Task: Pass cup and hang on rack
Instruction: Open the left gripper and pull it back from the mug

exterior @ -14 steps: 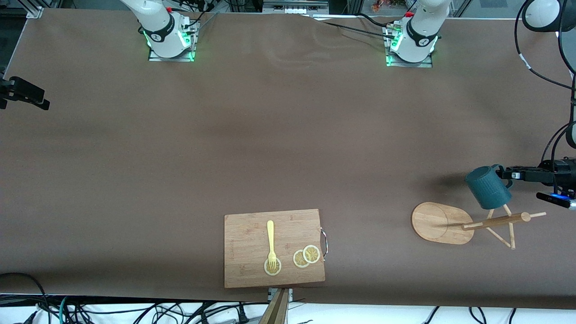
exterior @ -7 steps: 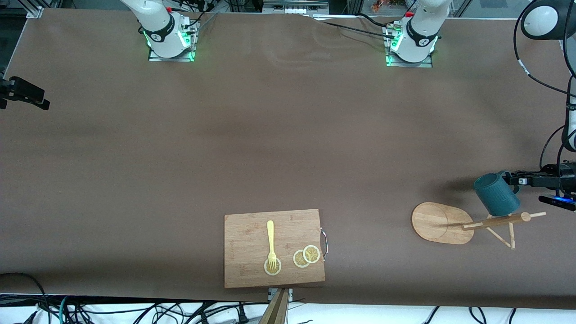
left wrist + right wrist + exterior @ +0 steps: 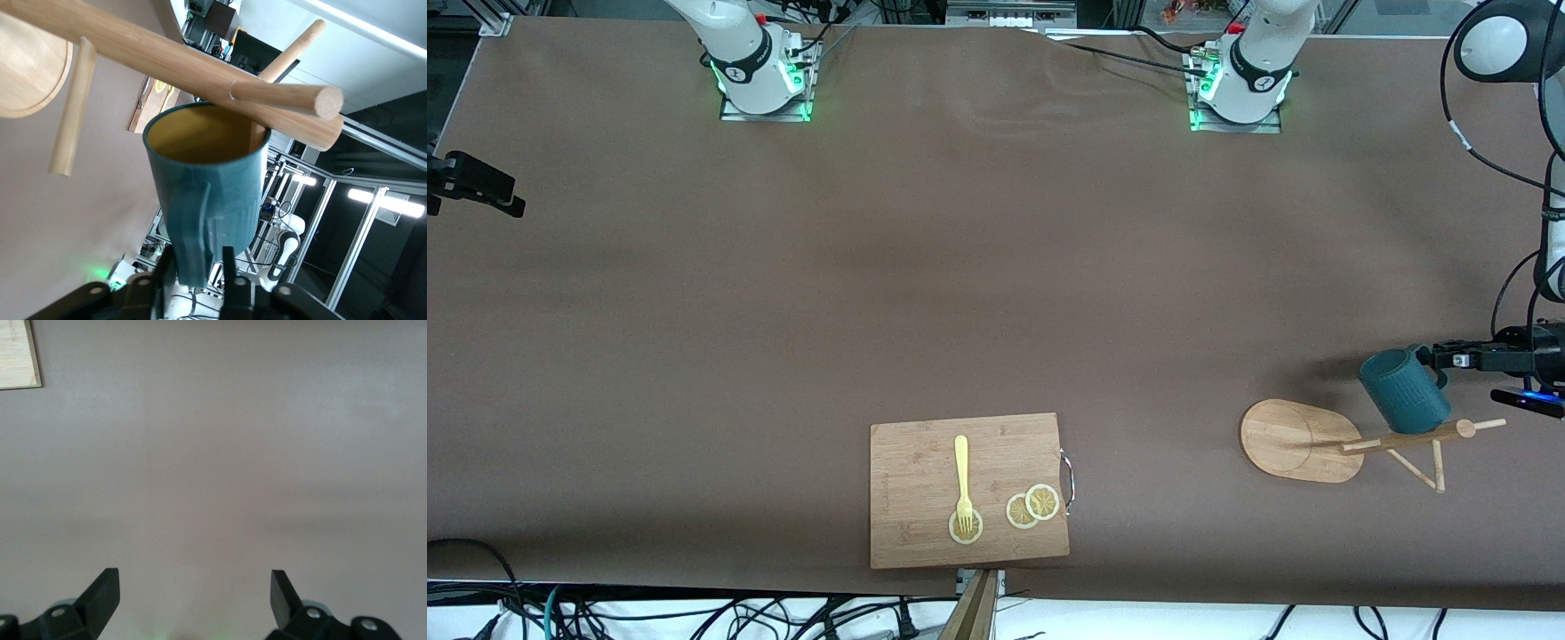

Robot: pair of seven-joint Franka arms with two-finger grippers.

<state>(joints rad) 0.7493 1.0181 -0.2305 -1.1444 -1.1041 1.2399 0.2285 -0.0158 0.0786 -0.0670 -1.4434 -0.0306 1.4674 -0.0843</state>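
The dark teal cup hangs tilted in the air, against the top of the rack's post. My left gripper is opening around the cup's handle. In the left wrist view the cup shows its yellow inside, and a pale peg reaches down into its mouth beside the post. The rack's oval base lies toward the left arm's end of the table. My right gripper is open and empty over bare table; it shows at the left edge of the front view.
A rectangular cutting board with a yellow fork and lemon slices lies near the front camera's edge. Its corner shows in the right wrist view. My right gripper hangs at the right arm's end.
My left gripper has carried the cup down toward the rack's post top and toward the left arm's end. The cup now covers the peg seen below it earlier.
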